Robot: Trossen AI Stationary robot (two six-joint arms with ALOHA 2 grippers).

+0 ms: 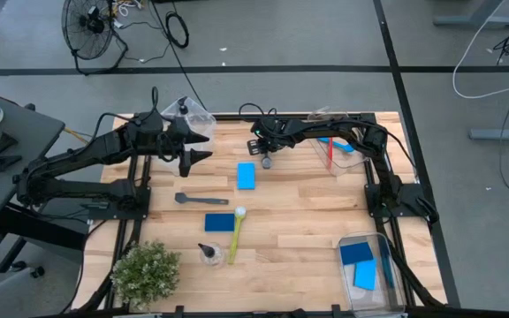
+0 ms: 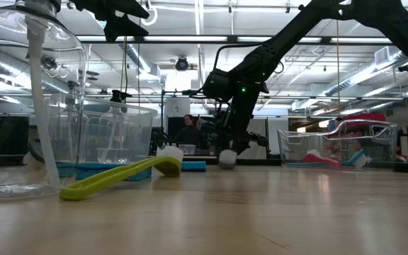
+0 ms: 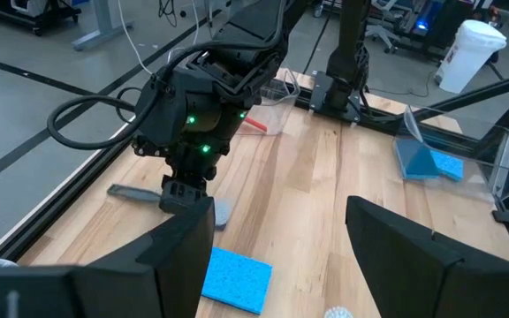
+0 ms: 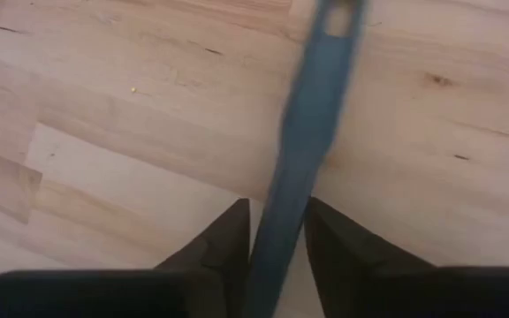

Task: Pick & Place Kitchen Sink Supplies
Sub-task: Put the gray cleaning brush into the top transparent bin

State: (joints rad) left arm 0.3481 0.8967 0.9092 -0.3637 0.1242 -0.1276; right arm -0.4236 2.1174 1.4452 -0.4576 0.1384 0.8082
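Two arms in my sight over the wooden table (image 1: 307, 216). Item one: the right gripper (image 1: 264, 150), reached across to the far middle of the table and pointed down, its two dark fingers (image 4: 224, 243) set close on either side of the handle of a grey brush (image 4: 303, 141) that lies flat on the wood; the handle runs between them, though I cannot tell from my views whether they are pressing it. Item two: the left gripper (image 1: 191, 146), held above the table near the far left bin (image 1: 193, 113), fingers (image 3: 179, 252) spread apart and holding nothing. Item three: a blue sponge (image 1: 246, 175) flat on the wood just in front of the right gripper. Item four: a grey brush (image 1: 200, 200) lying left of centre. Item five: a second blue sponge (image 1: 220, 222) beside a yellow-green brush (image 1: 236, 234) with a white head. Item six: a small clear bottle (image 1: 208, 254) with a black top, standing near the potted plant (image 1: 147, 272). Item seven: a bin at the far right (image 1: 347, 157) holding a red brush (image 1: 330, 154) and something blue. Item eight: a bin at the near right (image 1: 396, 278) holding blue sponges (image 1: 357, 254).
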